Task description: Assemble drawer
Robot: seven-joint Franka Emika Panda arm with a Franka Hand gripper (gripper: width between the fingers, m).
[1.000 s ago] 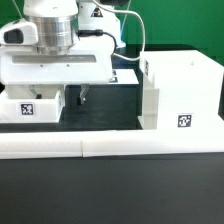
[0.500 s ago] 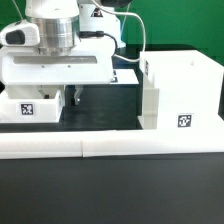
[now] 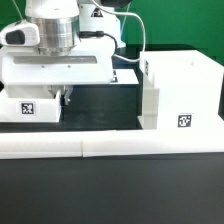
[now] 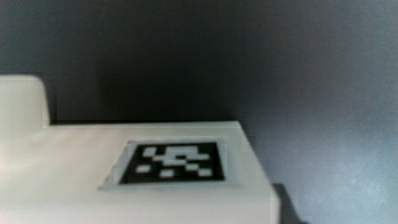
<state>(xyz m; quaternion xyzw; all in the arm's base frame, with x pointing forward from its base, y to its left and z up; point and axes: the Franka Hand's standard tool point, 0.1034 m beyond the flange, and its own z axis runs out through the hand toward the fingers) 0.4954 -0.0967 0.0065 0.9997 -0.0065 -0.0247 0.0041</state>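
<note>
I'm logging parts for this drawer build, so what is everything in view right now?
drawer case: one, white, tagged, exterior view's right.
small tray: one, white, tagged, exterior view's left, below the arm.
border bars: two, white, end to end across the exterior view's foreground.
table: one, black, under everything.
robot arm: one, white, above the small tray; jaws low, shut on the tray's right wall.
</note>
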